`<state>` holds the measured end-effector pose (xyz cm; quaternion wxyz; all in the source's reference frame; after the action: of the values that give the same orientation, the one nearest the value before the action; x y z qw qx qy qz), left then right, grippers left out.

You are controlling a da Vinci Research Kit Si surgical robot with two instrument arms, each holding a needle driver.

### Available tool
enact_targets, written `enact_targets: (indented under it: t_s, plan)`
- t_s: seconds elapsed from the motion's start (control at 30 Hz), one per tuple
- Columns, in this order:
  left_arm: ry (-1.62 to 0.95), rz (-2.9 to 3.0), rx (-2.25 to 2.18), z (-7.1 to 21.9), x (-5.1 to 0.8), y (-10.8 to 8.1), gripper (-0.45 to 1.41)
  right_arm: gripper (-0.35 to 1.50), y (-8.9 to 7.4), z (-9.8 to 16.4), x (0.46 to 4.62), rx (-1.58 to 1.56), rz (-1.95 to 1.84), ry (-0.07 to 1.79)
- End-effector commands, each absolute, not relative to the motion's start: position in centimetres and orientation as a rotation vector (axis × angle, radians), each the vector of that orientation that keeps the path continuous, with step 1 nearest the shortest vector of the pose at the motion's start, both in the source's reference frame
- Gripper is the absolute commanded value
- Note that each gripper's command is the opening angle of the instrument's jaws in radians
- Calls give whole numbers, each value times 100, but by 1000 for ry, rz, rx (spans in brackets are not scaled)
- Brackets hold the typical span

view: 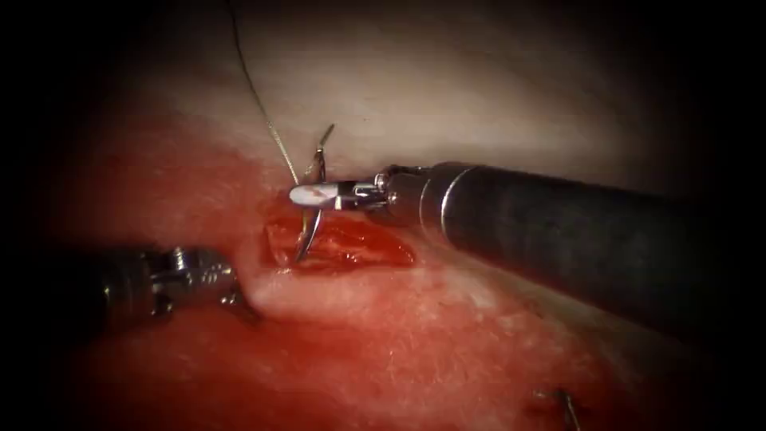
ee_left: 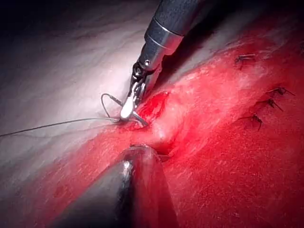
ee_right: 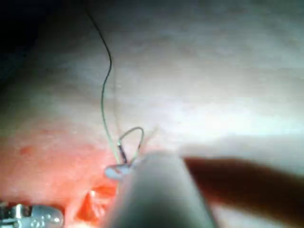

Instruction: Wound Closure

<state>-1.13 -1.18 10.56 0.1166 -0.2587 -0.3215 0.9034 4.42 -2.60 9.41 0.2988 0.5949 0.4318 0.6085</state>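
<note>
Cut point(view: 343, 243) taken as landmark. Its upper edge is occupied by the right tool point(view: 315, 195), jaws closed on the needle point(view: 313, 203) at mid-curve; the needle's lower part is seen standing down in the cut, upper end above it. Approach from the cut's right is blocked by the right arm's shaft point(view: 558, 223). Thread point(view: 259, 104) is strung up and left from the needle, crossing the pale tissue point(view: 479, 96) above the cut. Left tool point(view: 199, 275) lies just left of the cut, pressed onto the tissue; jaw state not discernible. Room below the cut is unobstructed; older stitches point(view: 566, 403) well to lower right.
</note>
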Motion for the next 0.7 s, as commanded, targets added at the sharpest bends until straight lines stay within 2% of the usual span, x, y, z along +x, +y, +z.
enact_targets:
  t_s: [0.03, 0.7]
  plan:
    - [-943, 2645, -759, 1063, -119, -118, -45, -35, -258, 945, 451, 1605, 1620, 1151]
    - [-942, 2640, -755, 1064, -119, -119, -45, -35, -261, 925, 463, 1714, 1730, 1179]
